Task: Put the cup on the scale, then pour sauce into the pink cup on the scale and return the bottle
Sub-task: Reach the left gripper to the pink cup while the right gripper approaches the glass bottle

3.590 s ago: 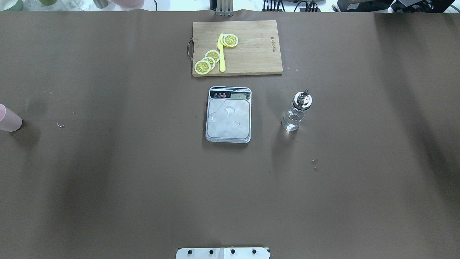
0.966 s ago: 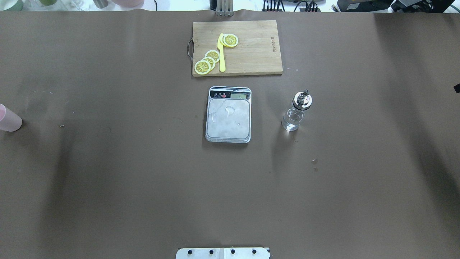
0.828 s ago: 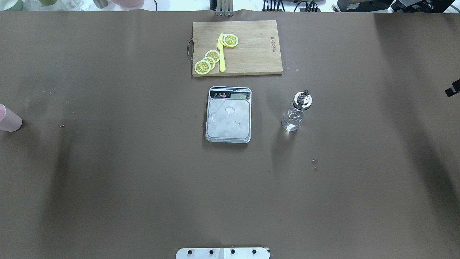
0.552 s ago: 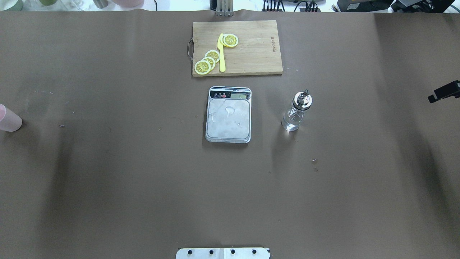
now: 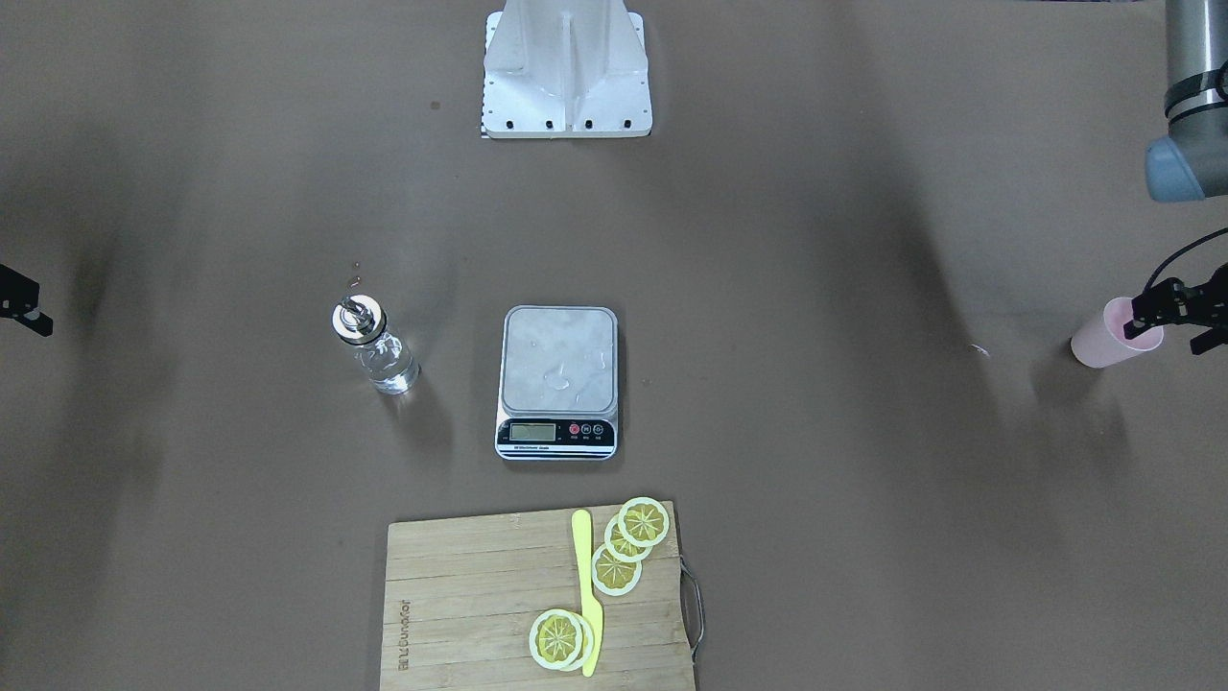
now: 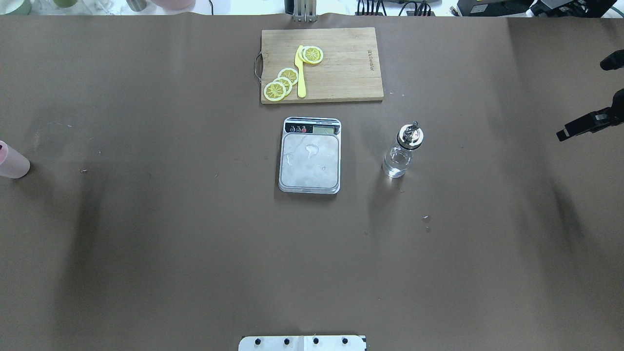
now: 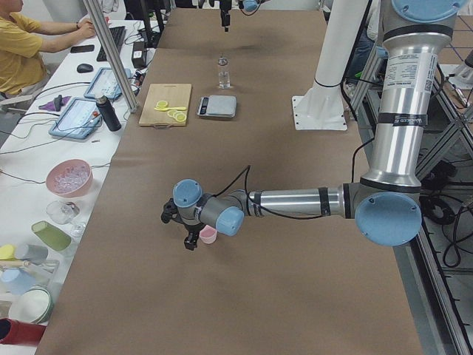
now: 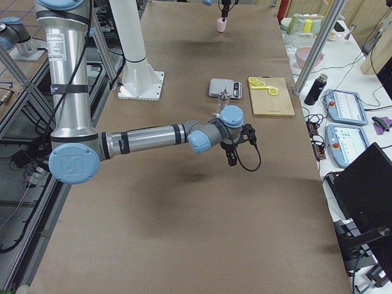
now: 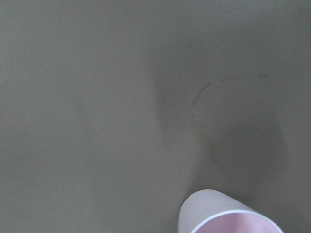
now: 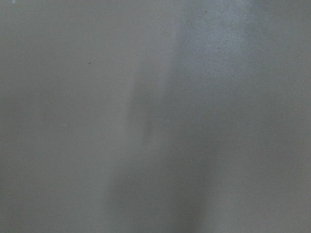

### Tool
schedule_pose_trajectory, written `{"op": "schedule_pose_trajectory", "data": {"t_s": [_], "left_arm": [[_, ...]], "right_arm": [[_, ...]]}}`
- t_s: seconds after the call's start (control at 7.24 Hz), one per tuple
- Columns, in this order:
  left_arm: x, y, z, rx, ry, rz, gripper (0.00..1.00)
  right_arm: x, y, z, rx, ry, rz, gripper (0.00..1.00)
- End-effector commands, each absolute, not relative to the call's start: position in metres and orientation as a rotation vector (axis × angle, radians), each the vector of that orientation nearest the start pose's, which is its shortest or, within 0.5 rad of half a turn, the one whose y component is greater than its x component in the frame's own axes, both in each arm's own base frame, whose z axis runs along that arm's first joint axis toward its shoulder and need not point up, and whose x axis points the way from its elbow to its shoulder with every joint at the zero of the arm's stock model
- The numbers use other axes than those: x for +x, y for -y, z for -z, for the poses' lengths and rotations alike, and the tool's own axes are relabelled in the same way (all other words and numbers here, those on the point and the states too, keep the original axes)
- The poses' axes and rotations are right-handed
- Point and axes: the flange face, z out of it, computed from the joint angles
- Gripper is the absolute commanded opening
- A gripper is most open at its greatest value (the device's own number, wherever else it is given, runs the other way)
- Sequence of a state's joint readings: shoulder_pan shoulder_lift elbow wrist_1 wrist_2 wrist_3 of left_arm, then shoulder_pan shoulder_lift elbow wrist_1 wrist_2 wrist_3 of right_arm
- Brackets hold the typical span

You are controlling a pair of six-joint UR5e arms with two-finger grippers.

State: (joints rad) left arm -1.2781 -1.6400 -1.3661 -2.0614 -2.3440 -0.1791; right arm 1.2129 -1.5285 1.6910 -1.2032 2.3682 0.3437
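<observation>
The left gripper (image 5: 1168, 336) is hovering with jaws apart just over the pink cup (image 5: 1103, 344), which is standing well apart from the scale (image 5: 558, 369). The right gripper (image 6: 582, 126) is hanging well apart from the bottle (image 6: 400, 155), and it is parted wide.

bottle (image 5: 389, 365): clear glossy glass; cap (image 5: 358, 320) reads to me as polished metal
scale (image 5: 559, 360): dull silver-grey top
board (image 5: 460, 595), beyond scale: matt wood
table cover (image 5: 815, 528): matt brown paper
</observation>
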Motion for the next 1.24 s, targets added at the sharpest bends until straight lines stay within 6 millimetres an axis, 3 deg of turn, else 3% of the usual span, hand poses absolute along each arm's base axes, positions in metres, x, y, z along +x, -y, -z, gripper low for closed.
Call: {"op": "schedule_pose_trajectory", "data": {"t_s": [0.0, 0.28, 0.55, 0.83, 1.1], "left_arm": [[0.098, 0.531, -0.675, 0.148, -0.823, -0.255, 0.86], [0.098, 0.531, -0.675, 0.146, -0.823, -0.254, 0.80], [0.097, 0.530, -0.677, 0.142, -0.820, -0.251, 0.64], [0.099, 0.530, -0.680, 0.130, -0.820, -0.244, 0.40], [0.101, 0.529, -0.681, 0.128, -0.820, -0.247, 0.00]], "right_arm": [[-0.149, 0.514, -0.515, 0.192, 0.920, 0.207, 1.00], [-0.163, 0.508, -0.503, 0.190, 0.931, 0.226, 1.00], [-0.183, 0.499, -0.488, 0.178, 0.946, 0.230, 1.00], [-0.192, 0.492, -0.474, 0.179, 0.960, 0.233, 1.00], [-0.196, 0.489, -0.466, 0.187, 0.967, 0.244, 1.00]]}}
